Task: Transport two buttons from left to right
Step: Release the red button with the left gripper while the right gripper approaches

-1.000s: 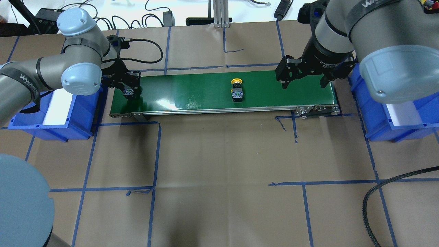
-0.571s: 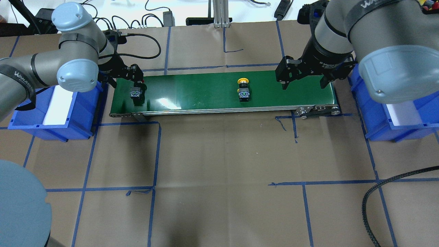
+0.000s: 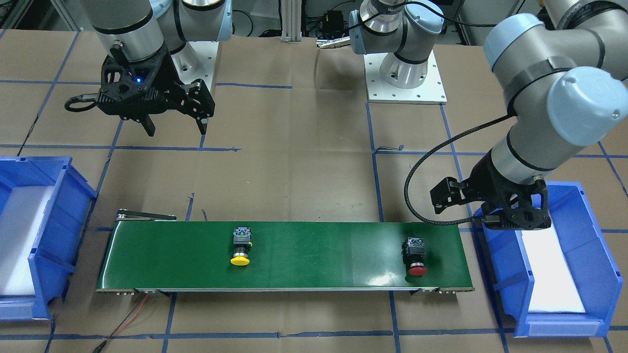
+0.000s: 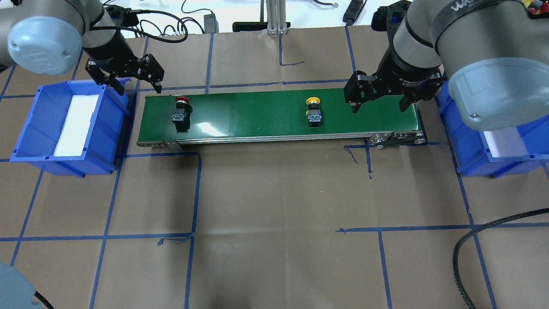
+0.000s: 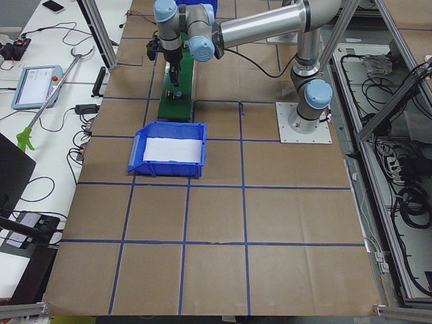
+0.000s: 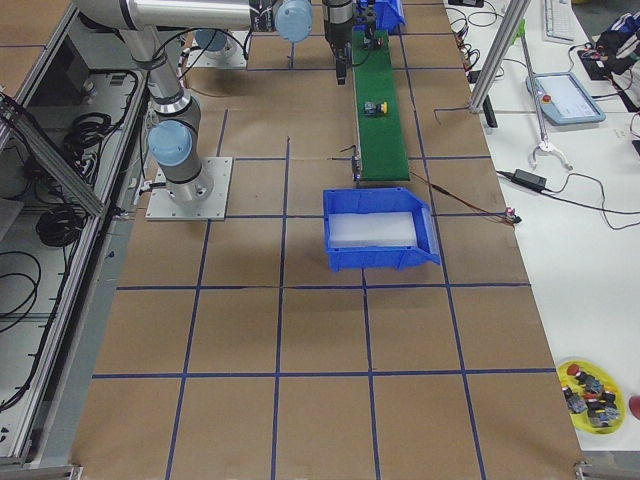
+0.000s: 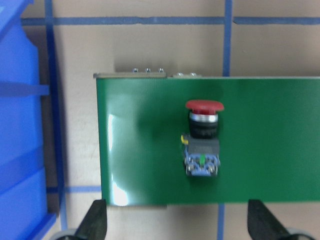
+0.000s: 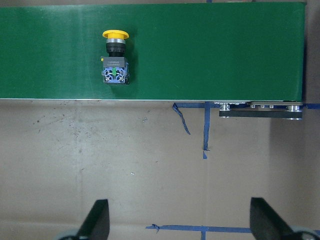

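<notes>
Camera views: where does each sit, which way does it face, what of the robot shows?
Overhead: behind the robot, looking forward and down; left arm, right arm, belt.
Front-facing: across the table, facing the robot; both arms, mirrored.
Exterior left: table end, looking along it; left arm near.
Exterior right: opposite end; right arm near.
Left wrist: looking down at red button; left gripper open.
Right wrist: looking down at yellow button; right gripper open.
Shared: overhead and front-facing both show both buttons.

The bench [image 4: 274, 193], brown with blue tape lines, bears a green belt [image 4: 257, 113]; a left bin [image 4: 107, 143] and right bin [image 4: 472, 161], both blue, flank it; on the belt lie a red button [image 4: 179, 110] and a yellow button [image 4: 314, 111], well apart.
</notes>
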